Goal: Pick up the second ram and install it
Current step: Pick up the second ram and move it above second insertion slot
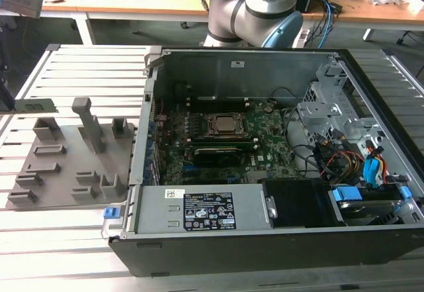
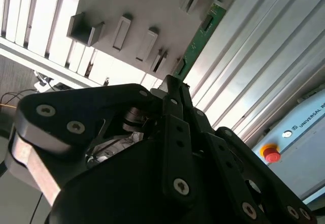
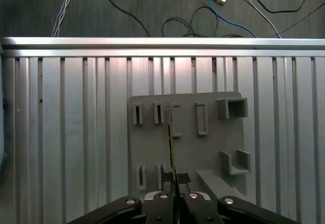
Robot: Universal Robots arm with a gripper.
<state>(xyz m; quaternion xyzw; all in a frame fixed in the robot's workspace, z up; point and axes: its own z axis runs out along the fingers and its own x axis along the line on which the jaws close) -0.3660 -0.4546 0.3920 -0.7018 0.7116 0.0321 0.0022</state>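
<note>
Clamping one end of the second ram (image 3: pixel 171 142) (image 2: pixel 197 41), the gripper (image 3: pixel 175 188) (image 2: pixel 175 82) has its black fingers drawn together on the thin green stick in both wrist views. The stick reaches away from the fingers, edge-on over the grey tray (image 3: pixel 213 148) with its upright blocks. The tray rests on a slatted metal table (image 3: pixel 76 132), and beyond the table's edge cables (image 3: pixel 193 26) trail over dark floor. In the exterior view the tray (image 1: pixel 66 173) lies just beside the open computer case (image 1: pixel 265 73), with the arm (image 1: pixel 262 7) behind it.

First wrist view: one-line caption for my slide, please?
Jaws closed on the second ram, seen edge-on over the grey tray on the slatted table.
</note>
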